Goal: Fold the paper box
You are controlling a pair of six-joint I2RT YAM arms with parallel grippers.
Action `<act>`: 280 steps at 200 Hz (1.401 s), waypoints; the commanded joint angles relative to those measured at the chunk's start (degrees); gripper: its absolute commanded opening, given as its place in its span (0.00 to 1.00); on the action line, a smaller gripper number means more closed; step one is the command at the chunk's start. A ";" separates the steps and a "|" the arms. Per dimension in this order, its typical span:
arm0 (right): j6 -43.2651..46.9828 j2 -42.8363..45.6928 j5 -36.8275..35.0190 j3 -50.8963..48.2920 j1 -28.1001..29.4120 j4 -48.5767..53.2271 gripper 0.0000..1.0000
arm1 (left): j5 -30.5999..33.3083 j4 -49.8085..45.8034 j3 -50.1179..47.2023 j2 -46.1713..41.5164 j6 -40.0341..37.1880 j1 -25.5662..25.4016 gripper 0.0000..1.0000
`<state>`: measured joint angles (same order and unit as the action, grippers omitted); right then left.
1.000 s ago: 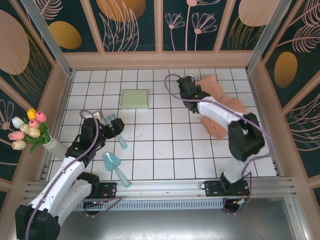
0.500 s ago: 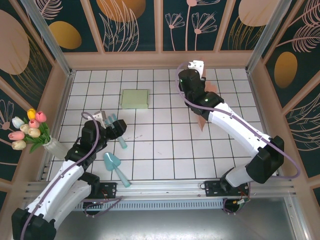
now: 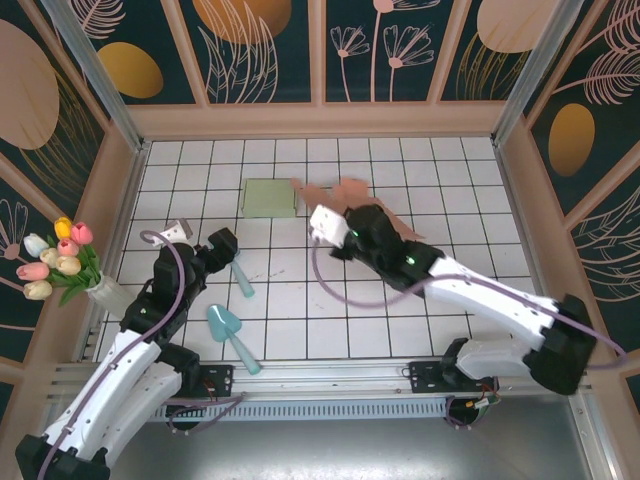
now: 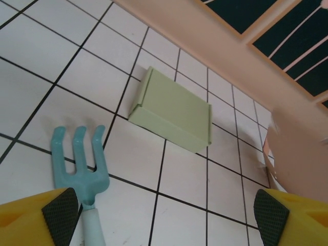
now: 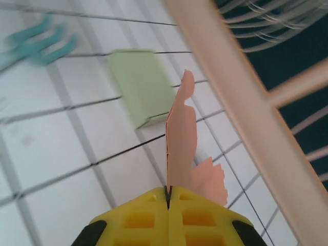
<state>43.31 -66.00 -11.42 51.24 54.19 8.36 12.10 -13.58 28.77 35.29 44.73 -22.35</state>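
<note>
My right end effector (image 5: 168, 199) is pinched shut on the pink paper box blank (image 5: 180, 134), held edge-up over the tabletop (image 3: 300, 300) just beside the green box (image 5: 137, 84). My left end effector (image 4: 166, 218) stands wide, empty. Plan: lay the blank flat first, then pin one panel with the left while creasing.

Teal garden fork (image 3: 241, 278) near teal trowel (image 3: 226, 326), tulips (image 3: 55, 255) in white vase (image 3: 108, 294) at left edge

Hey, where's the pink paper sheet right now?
In the top view, the pink paper sheet is mid-table toward the back, just right of the green box, pinched edge-on in the shut jaws of the right gripper.
</note>
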 commanded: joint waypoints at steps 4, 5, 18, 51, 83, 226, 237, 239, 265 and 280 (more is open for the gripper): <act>21.05 7.46 11.61 -8.03 0.41 9.62 0.20 | 1.74 -0.50 0.85 0.73 1.49 -0.15 0.90; 20.86 7.51 11.56 -8.11 0.40 10.08 0.22 | 1.67 -0.49 0.85 0.83 1.49 -0.15 0.90; 18.48 7.67 10.82 -8.23 0.35 16.31 0.44 | 0.91 0.18 0.80 1.54 1.89 -0.16 0.90; 13.30 9.68 4.44 -8.88 0.26 20.20 0.67 | -2.71 2.61 1.93 5.97 2.97 -0.15 0.89; 6.03 12.92 1.25 -5.76 -0.73 15.01 0.72 | -4.85 6.84 2.58 10.41 5.20 -1.03 0.88; -65.49 3.45 -8.95 -6.96 -22.51 -2.71 0.67 | -16.69 17.16 39.93 69.39 -24.17 -9.80 0.89; -65.17 3.46 -8.33 -8.52 -24.46 -4.16 0.66 | -17.87 18.29 42.52 73.13 -26.60 -9.82 0.89; -65.12 3.54 -8.24 -8.73 -24.48 -4.37 0.66 | -17.96 18.23 43.28 73.80 -26.95 -9.82 0.89; -64.67 3.30 -5.40 -11.27 -24.65 -7.68 0.66 | -20.53 12.86 54.73 83.79 -29.82 -9.82 0.89; -64.64 3.00 -3.58 -12.57 -24.60 -9.59 0.66 | -22.81 10.01 60.41 89.11 -30.07 -9.82 0.87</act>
<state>-20.14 -62.83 -19.07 40.60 29.78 5.08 -5.76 1.56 81.19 118.76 19.55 -32.03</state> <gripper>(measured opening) 0.661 0.879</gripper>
